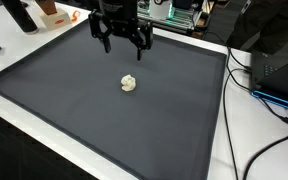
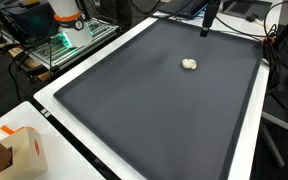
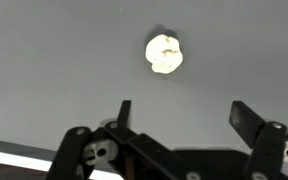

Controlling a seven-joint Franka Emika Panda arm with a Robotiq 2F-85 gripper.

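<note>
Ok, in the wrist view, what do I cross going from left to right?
First the picture-left finger → crumpled white lump, farther out on the dark mat → picture-right finger. The two stand apart with nothing between them.

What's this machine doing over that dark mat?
A robot arm's gripper hangs above a dark mat with its jaws open, holding nothing. A small, pale, crumpled lump lies alone on the mat. The wrist view shows the lump a little ahead of the gripper, untouched.
</note>
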